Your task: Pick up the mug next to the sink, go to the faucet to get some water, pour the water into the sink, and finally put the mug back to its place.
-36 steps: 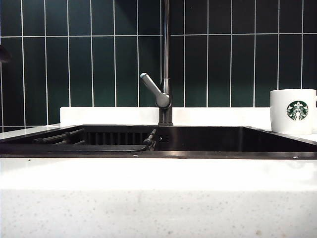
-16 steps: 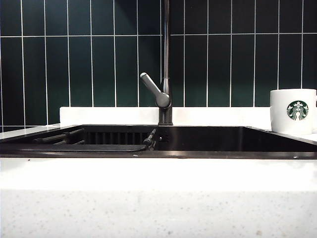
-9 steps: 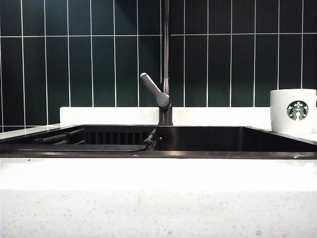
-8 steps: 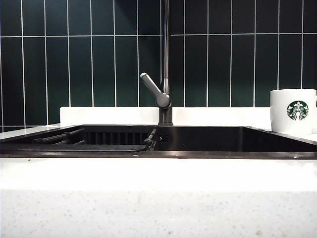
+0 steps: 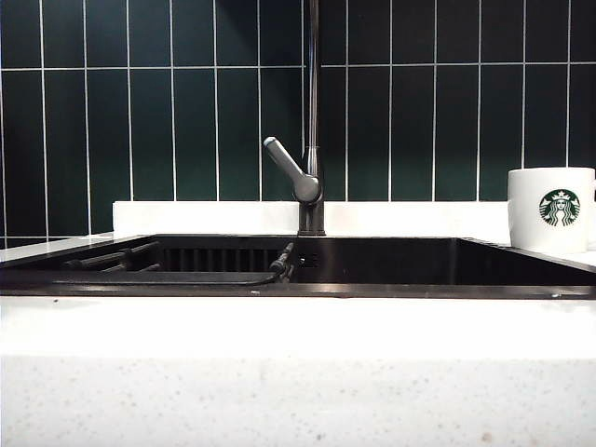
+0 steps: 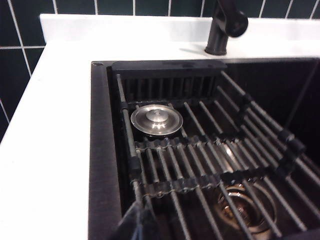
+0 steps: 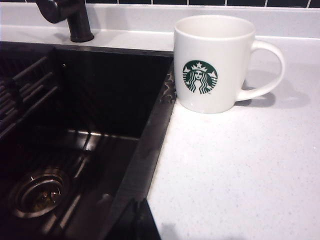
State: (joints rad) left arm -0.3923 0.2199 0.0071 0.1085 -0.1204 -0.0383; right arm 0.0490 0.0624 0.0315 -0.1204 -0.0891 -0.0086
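Observation:
The white mug (image 5: pixel 549 209) with its green siren logo stands upright on the countertop, just right of the dark sink (image 5: pixel 298 290). In the right wrist view the mug (image 7: pixel 212 65) is empty, and its handle points away from the basin rim (image 7: pixel 150 150). My right gripper (image 7: pixel 140 222) is shut and empty, low over that rim and well short of the mug. My left gripper (image 6: pixel 137 222) is nearly shut over the sink's left rim (image 6: pixel 102 150). The faucet (image 5: pixel 313 112) rises behind the basin, its lever (image 5: pixel 289 168) angled up-left. No water shows. Neither arm appears in the exterior view.
A dark roll-up rack (image 6: pixel 200 150) spans the sink's left half, with a round steel cover (image 6: pixel 156 119) lying on it and a drain (image 6: pixel 245 205) below. The right half holds a drain (image 7: pixel 37 192). Dark green tiles (image 5: pixel 186 121) back the white counter (image 5: pixel 298 372).
A small dark shape at the far left edge of the exterior view in the earliest frame is gone. Mug, faucet and sink have not moved.

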